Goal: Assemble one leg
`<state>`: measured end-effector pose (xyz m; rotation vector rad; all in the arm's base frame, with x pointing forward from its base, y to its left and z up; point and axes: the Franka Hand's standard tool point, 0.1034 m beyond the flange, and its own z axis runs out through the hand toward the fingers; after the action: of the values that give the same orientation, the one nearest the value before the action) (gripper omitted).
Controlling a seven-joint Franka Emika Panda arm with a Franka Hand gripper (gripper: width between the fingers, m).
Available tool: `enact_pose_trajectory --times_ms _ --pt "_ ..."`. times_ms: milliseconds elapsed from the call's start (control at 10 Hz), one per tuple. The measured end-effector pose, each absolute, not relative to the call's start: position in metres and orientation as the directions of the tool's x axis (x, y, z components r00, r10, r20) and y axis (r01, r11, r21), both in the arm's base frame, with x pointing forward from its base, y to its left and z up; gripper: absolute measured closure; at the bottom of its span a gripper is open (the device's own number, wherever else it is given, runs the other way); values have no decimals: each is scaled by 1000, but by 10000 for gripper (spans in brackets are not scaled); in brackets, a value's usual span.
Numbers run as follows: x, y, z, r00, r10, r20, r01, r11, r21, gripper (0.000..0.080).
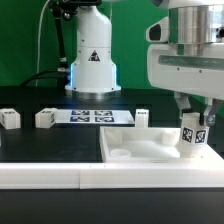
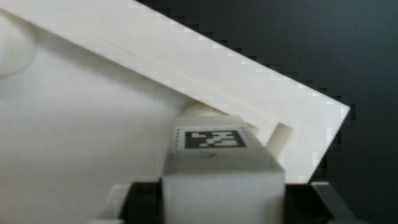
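Observation:
My gripper [image 1: 191,124] is shut on a leg [image 1: 190,138], a small white post with a black-and-white tag, and holds it upright over the far right part of the large flat white panel [image 1: 140,152]. In the wrist view the leg [image 2: 217,160] fills the space between my dark fingers [image 2: 143,200], its tag facing the camera, with the panel [image 2: 107,110] and its angled edge behind it. Whether the leg's lower end touches the panel is hidden. Three more legs [image 1: 10,119] [image 1: 45,118] [image 1: 143,118] lie on the black table.
The marker board [image 1: 95,116] lies flat at the back centre of the table. The robot's white base [image 1: 92,60] stands behind it. A white ledge [image 1: 40,172] runs along the front on the exterior view's left.

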<state>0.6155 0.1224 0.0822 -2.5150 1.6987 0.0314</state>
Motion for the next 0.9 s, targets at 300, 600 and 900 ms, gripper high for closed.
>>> enact_pose_trajectory --times_ms 300,600,900 --pt "618 121 84 254 -961 -112 -966 -246 -82 509" --pt "617 119 83 394 -913 -105 -918 -387 -86 288" --pt "615 120 83 595 -799 -87 -804 -587 -97 159"
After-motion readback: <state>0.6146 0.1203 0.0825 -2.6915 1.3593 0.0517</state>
